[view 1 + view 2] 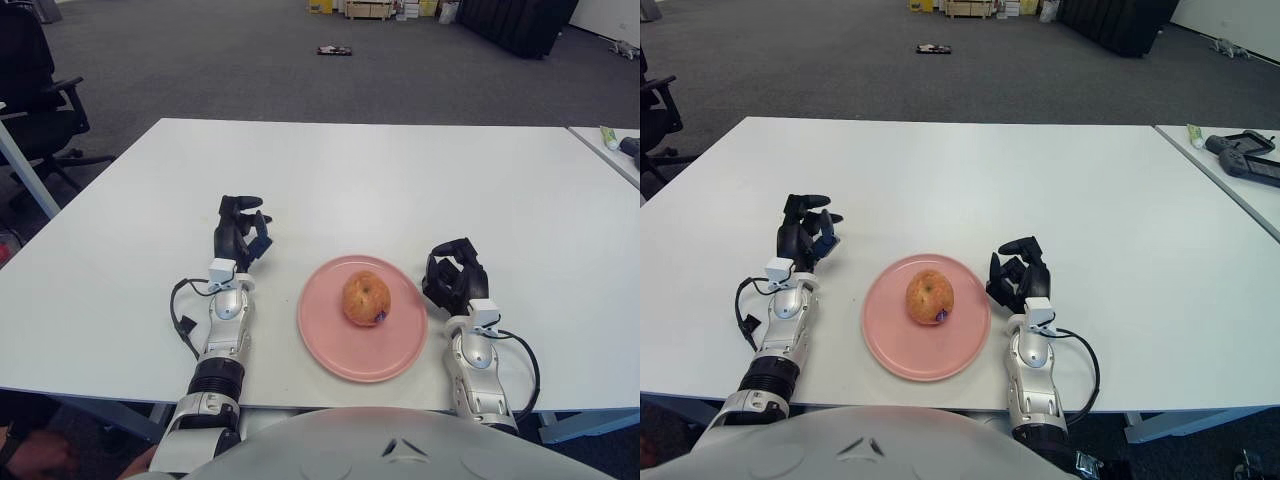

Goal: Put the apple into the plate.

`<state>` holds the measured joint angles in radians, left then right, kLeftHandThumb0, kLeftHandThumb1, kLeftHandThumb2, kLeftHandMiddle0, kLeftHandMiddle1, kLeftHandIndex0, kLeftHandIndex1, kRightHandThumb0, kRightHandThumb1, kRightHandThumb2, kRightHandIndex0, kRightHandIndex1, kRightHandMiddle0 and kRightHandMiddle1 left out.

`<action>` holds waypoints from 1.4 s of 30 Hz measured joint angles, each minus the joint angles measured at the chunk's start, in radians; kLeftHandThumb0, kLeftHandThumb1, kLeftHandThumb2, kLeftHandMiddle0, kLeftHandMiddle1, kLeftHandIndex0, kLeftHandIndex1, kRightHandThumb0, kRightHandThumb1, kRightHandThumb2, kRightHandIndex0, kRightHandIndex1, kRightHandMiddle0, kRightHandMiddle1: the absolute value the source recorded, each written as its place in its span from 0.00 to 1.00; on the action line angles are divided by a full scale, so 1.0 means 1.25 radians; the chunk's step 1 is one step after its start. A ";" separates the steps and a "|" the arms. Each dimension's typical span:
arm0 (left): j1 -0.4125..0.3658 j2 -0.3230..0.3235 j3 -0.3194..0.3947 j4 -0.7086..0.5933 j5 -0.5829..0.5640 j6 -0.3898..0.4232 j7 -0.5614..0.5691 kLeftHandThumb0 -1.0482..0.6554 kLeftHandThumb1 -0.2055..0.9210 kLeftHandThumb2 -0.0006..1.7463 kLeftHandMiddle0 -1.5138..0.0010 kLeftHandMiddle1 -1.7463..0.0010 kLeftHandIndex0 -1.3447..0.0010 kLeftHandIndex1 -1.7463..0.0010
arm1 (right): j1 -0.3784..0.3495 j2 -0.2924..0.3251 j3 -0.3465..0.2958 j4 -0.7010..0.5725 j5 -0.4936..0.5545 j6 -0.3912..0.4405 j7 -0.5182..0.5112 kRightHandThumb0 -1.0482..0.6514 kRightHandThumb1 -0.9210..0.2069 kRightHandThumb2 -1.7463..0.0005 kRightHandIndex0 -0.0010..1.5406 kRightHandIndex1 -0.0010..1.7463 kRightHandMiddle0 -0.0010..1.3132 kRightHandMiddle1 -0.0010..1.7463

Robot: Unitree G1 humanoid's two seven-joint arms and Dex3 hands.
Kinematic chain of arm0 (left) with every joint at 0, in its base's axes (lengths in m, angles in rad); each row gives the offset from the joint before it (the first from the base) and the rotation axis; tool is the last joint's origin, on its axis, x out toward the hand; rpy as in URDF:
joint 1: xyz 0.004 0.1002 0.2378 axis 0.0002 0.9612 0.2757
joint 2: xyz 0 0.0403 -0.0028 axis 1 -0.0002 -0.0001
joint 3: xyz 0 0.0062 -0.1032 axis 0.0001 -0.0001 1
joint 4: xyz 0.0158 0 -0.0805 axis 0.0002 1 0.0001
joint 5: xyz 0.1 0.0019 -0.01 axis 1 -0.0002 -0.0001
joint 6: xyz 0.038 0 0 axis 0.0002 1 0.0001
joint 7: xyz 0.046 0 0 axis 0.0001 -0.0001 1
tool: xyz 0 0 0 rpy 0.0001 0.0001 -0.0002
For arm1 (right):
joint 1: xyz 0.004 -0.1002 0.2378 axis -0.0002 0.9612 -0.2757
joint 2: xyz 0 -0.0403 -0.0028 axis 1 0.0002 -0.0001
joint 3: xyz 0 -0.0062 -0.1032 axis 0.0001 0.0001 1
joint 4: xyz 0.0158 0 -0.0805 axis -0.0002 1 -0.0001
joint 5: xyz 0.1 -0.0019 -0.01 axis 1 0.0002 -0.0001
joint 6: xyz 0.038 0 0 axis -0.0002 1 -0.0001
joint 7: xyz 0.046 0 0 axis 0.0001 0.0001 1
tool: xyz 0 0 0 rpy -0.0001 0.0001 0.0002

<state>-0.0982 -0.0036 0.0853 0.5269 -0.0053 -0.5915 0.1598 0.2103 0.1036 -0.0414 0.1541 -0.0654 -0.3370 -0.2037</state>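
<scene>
The apple [367, 298] sits on the pink plate [333, 345], a little above the plate's middle, resting upright with a small purple sticker low on its front; its skin is mottled orange-red and yellow, rounded and slightly lumpy. The plate is a smooth, matte, shallow round dish lying flat on the white table [400, 180], close to the near edge. At the plate's 9 o'clock, apart from it, the left hand [240, 232] shows with its black fingers curled loosely inward and holding nothing, on a silvery metal forearm with a thin black cable looped beside it. At the plate's 3 o'clock, just beside the rim, the right hand [453, 276] has its black fingers bunched into a closed curl, also empty; whether it touches the rim cannot be told. Nothing lies between either hand and the apple. A black office chair [35, 80] stands off the table's 10 o'clock corner on grey carpet. At 2 o'clock a second table [1230, 175] carries a dark handheld device [1245, 155] and a small green-and-white tube [1196, 133].
</scene>
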 measured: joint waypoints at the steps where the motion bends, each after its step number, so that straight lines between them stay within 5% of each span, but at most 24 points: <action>1: 0.000 0.001 0.000 0.002 0.004 0.000 0.000 0.38 0.72 0.55 0.40 0.00 0.71 0.00 | 0.000 0.000 0.000 0.000 0.000 0.000 0.000 0.38 0.27 0.46 0.48 1.00 0.29 1.00; 23: 0.001 0.001 -0.002 0.055 0.011 -0.060 -0.026 0.37 0.67 0.59 0.34 0.00 0.68 0.00 | -0.003 0.000 0.001 -0.002 0.014 0.008 0.007 0.38 0.29 0.44 0.48 1.00 0.31 1.00; 42: 0.036 0.001 -0.036 0.002 0.017 0.019 -0.076 0.38 0.74 0.53 0.48 0.00 0.72 0.00 | -0.004 0.000 -0.001 -0.010 0.022 0.024 0.014 0.38 0.28 0.45 0.46 1.00 0.30 1.00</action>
<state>-0.0537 -0.0018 0.0401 0.5299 0.0166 -0.5682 0.0650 0.2056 0.1040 -0.0431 0.1416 -0.0385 -0.3069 -0.1865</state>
